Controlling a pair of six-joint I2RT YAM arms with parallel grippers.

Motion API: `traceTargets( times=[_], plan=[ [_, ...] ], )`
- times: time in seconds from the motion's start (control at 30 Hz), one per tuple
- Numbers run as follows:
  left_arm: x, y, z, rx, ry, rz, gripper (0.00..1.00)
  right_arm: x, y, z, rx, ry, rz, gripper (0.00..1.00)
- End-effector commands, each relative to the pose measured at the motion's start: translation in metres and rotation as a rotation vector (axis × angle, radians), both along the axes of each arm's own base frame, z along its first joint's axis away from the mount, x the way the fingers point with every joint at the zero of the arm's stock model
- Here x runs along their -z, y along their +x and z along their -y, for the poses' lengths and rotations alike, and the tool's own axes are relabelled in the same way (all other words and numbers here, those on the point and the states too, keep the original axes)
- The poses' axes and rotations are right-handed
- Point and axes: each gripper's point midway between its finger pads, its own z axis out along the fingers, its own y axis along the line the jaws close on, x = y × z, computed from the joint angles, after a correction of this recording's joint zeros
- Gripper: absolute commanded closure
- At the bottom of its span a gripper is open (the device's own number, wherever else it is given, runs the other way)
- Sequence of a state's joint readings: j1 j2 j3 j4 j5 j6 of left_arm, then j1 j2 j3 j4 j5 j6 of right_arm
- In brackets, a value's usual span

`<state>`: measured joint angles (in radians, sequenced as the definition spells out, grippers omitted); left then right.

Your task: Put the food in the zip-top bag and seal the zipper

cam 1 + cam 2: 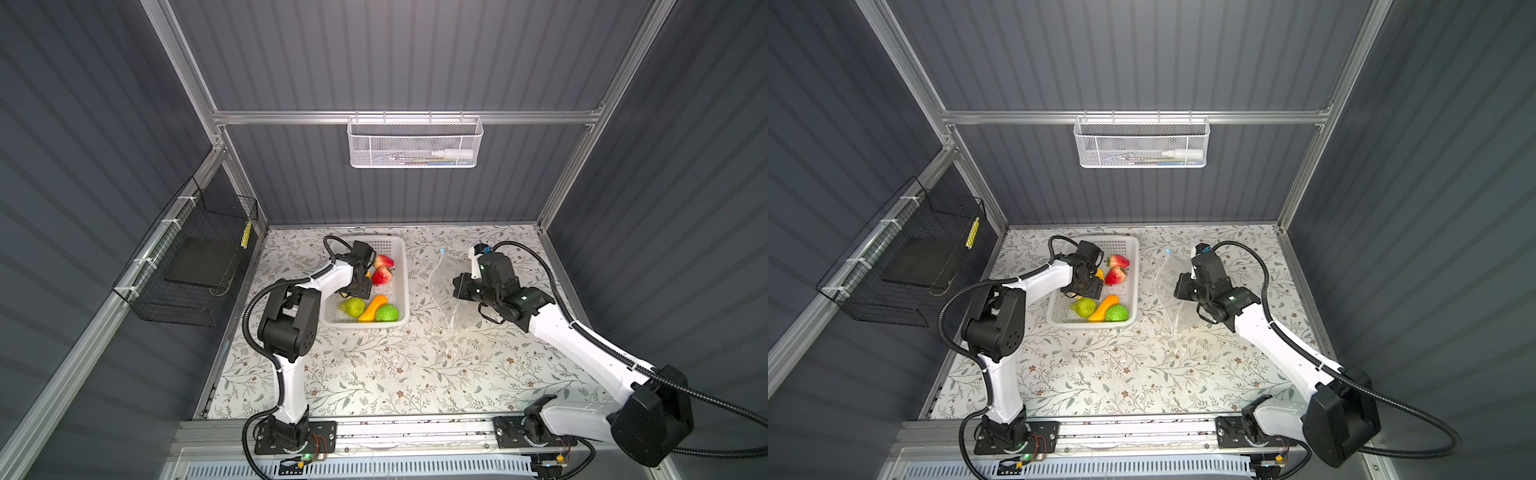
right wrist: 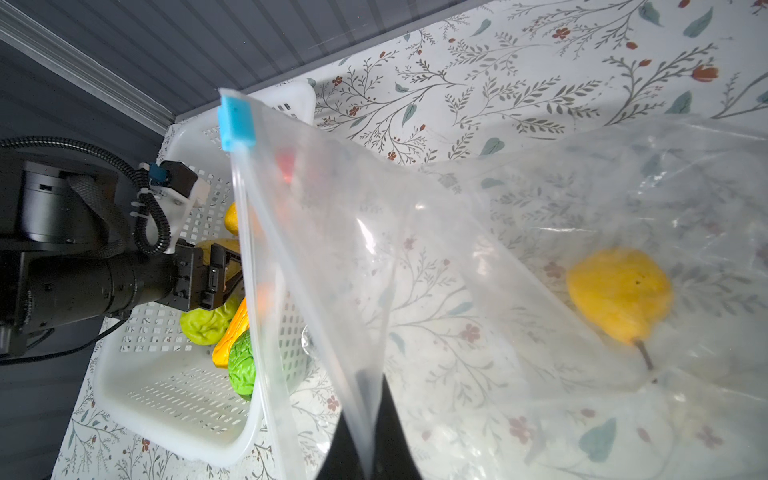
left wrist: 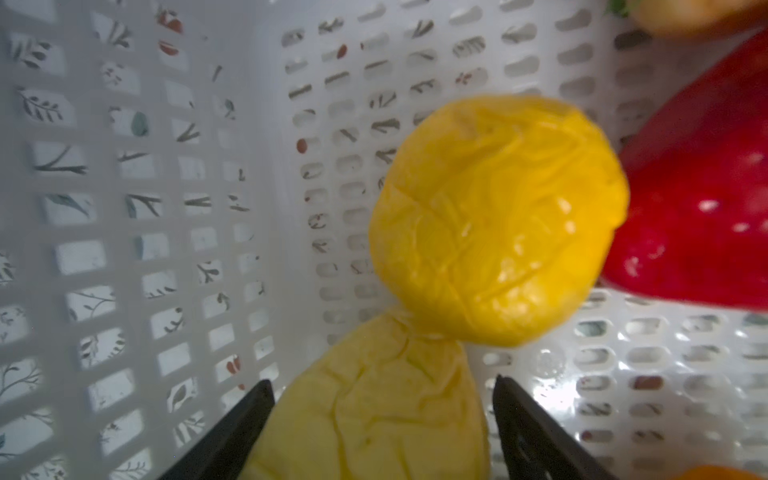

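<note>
1 yel. pear (image 2: 619, 295) in bag (image 2: 478, 232)

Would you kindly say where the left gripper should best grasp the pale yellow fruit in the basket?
Probably across its wrinkled middle, from above: the open left gripper straddles the pale yellow fruit there, and the rounder yellow fruit touches its far end, blocking a lengthwise grip.

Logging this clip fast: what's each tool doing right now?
Left tool: open, astride a pale yellow fruit in the basket.
Right tool: shut on the bag, at its edge.
</note>
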<state>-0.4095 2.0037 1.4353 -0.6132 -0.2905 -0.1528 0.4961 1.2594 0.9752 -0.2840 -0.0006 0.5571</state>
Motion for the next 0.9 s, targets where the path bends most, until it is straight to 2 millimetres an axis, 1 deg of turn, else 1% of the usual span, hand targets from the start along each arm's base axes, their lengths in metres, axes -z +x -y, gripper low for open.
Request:
traceTargets(
  times=[0.0,0.07,0.13,0.27,0.3,0.4,0.53,0.6,0.77,0.87],
  plan=[
    [0.004,-0.004,0.001,-0.016,-0.027,-0.030,0.16,-0.004,-0.001,0.004,0.005,-0.005,0.017,1.00],
    [0.002,-0.003,0.001,-0.020,-0.033,-0.017,0.17,-0.005,0.000,0.003,0.004,-0.004,0.021,1.00],
    [0.000,-0.001,0.001,-0.022,-0.034,-0.009,0.21,-0.006,0.000,0.003,0.004,-0.004,0.022,1.00],
    [-0.006,0.001,0.000,-0.023,-0.030,0.012,0.38,-0.006,0.000,0.003,0.003,-0.005,0.023,1.00],
    [-0.008,0.001,-0.001,-0.024,-0.030,0.019,0.40,-0.006,0.000,0.003,0.004,-0.005,0.024,1.00],
    [-0.016,0.002,-0.002,-0.029,-0.031,0.038,0.41,-0.007,0.000,0.003,0.001,-0.003,0.024,1.00],
    [-0.037,0.002,-0.002,-0.040,-0.053,0.076,0.41,-0.008,0.001,0.003,0.004,0.000,0.028,1.00],
    [-0.040,-0.008,-0.005,-0.042,-0.057,0.076,0.41,-0.009,0.001,0.002,0.002,0.005,0.032,1.00],
    [-0.073,-0.016,0.001,-0.032,-0.141,0.135,0.41,-0.010,0.002,0.001,0.001,0.012,0.035,1.00],
    [-0.094,-0.021,0.013,-0.005,-0.240,0.171,0.41,-0.011,0.003,0.000,-0.001,0.017,0.037,1.00]
  ],
)
